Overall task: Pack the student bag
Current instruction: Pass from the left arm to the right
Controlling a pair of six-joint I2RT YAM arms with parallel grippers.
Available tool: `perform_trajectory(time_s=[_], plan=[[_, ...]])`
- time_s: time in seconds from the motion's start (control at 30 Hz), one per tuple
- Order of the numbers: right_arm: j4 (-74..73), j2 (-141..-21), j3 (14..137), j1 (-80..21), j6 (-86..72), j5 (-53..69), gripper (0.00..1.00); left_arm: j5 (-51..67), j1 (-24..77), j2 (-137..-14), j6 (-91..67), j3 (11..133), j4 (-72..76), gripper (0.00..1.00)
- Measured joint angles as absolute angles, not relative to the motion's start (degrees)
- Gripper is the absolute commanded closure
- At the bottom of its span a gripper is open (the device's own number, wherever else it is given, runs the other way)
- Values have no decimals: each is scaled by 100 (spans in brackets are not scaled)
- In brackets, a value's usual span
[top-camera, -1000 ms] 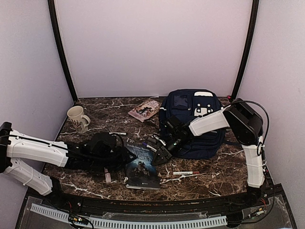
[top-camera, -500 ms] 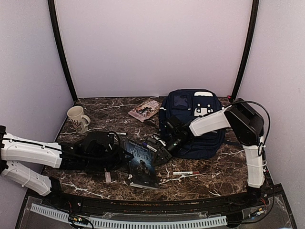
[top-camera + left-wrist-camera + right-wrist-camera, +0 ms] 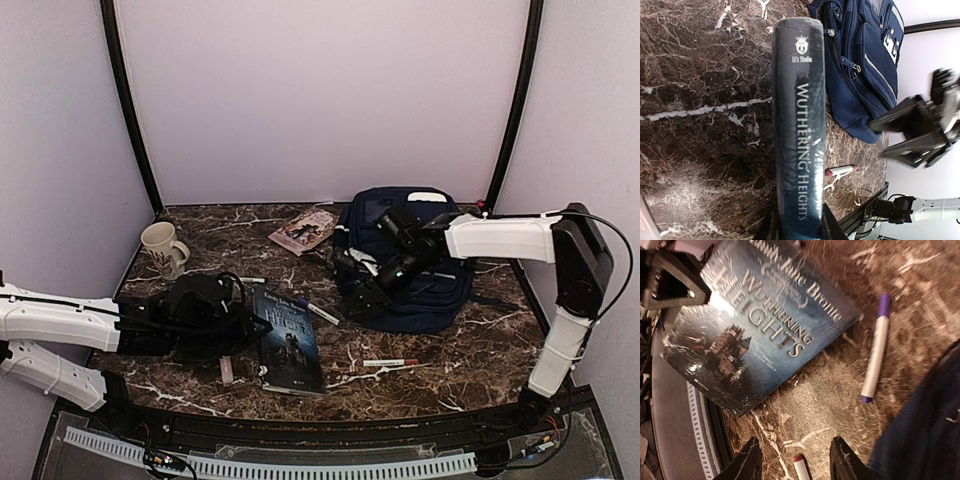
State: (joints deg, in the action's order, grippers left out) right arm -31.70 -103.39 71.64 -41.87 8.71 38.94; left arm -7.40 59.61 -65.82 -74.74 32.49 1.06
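Clamping book in left gripper, right gripper parted, empty, beside student bag.

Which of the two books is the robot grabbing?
The dark blue Wuthering Heights book, pinched by the left end effector. The pinkish book lies untouched at the back.

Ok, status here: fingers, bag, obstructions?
Left fingers shut on book. Right fingers open, empty. Student bag lying flat, book not in. Purple marker lies between them.
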Motion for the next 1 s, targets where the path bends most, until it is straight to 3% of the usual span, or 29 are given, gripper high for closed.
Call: perform_trajectory(time_s=[0.23,0.47,0.7,1.0], plan=[[-3481,-9013,7336,-3201,1066,4101,42,-930,5955,-6344,-6755,3999,-735,100],[-3468,-8184,7236,-2458,1109,4209,25,-237,5129,-6803,-5349,5155,-200,100],[-3433,-8158,7231,-1743,972,4364,24,1317,3966,-8866,-4532,6361,954,100],[-3262,-8217,6991,-1466,742,4515,25,3120,3892,-10422,-4276,7190,2589,100]])
